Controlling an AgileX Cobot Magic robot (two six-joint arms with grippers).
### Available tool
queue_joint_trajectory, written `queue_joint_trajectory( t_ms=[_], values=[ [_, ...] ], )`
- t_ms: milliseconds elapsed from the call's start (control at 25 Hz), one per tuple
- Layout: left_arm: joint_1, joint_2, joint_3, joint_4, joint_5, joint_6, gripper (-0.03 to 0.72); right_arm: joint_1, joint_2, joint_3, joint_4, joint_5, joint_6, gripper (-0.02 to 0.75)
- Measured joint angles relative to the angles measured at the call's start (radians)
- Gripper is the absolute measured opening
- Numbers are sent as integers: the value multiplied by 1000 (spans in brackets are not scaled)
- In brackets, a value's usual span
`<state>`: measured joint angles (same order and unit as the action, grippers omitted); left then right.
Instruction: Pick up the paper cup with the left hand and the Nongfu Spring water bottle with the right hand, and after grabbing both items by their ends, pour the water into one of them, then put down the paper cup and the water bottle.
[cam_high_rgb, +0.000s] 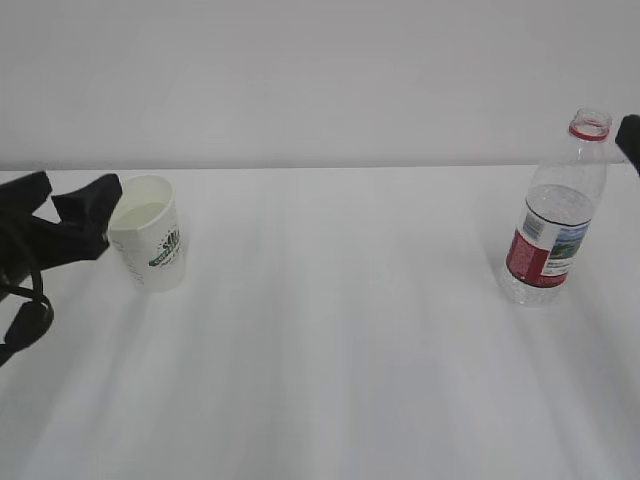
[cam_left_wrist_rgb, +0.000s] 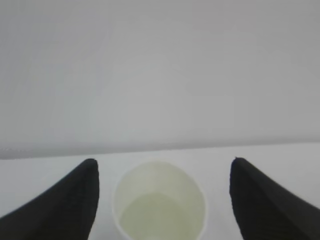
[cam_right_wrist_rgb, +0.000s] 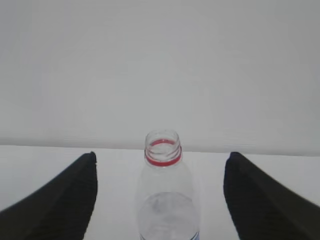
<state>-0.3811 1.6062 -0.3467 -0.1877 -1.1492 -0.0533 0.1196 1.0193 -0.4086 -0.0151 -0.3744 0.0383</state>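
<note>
A: Left side first?

B: Paper cup near the table's left edge, standing upright, dark green logo facing the camera. Pale liquid pooled inside, seen from the left wrist.

A: And the left hand?

B: Black, level with the cup, one fingertip right at the rim — touching or just shy, impossible to tell. Jaws spread; from the wrist, a finger on either side of the cup with clear gaps both ways. Nothing pinched.

A: Right side?

B: Nongfu Spring water bottle upright near the table's right edge, well apart from the cup. No cap, red neck ring, red-and-white label low on the body. Water filling it to about the shoulder.

A: Right hand?

B: Barely in the exterior view — only a black tip at the right border, just beside the bottle's neck. From the right wrist, fingers spread wide, bottle centred between them, space on both sides. Not gripping.

A: Background?

B: Plain white wall behind.
</note>
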Motion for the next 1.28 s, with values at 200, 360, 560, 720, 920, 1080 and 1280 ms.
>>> queue_joint_trajectory(
  t_ms=[200, 360, 560, 720, 920, 1080, 1280],
  values=[
    [0, -108, 4, 0, 3, 0, 589, 0, -61, -62, 0, 98, -2, 593],
    [0, -207, 4, 0, 100, 0, 588, 0, -110, -91, 0, 153, -5, 593],
    [0, -390, 6, 0, 327, 0, 587, 0, -188, -122, 0, 244, -8, 593],
    [0, -533, 10, 0, 542, 0, 587, 0, -262, -121, 0, 291, -9, 593],
    [0, -718, 14, 0, 765, 0, 587, 0, -362, -121, 0, 333, -9, 593],
    [0, -878, 14, 0, 947, 0, 583, 0, -470, -125, -6, 456, -9, 593],
    [0, -1041, 14, 0, 1143, 0, 555, 0, -616, -125, -16, 649, -9, 593]
  ],
)
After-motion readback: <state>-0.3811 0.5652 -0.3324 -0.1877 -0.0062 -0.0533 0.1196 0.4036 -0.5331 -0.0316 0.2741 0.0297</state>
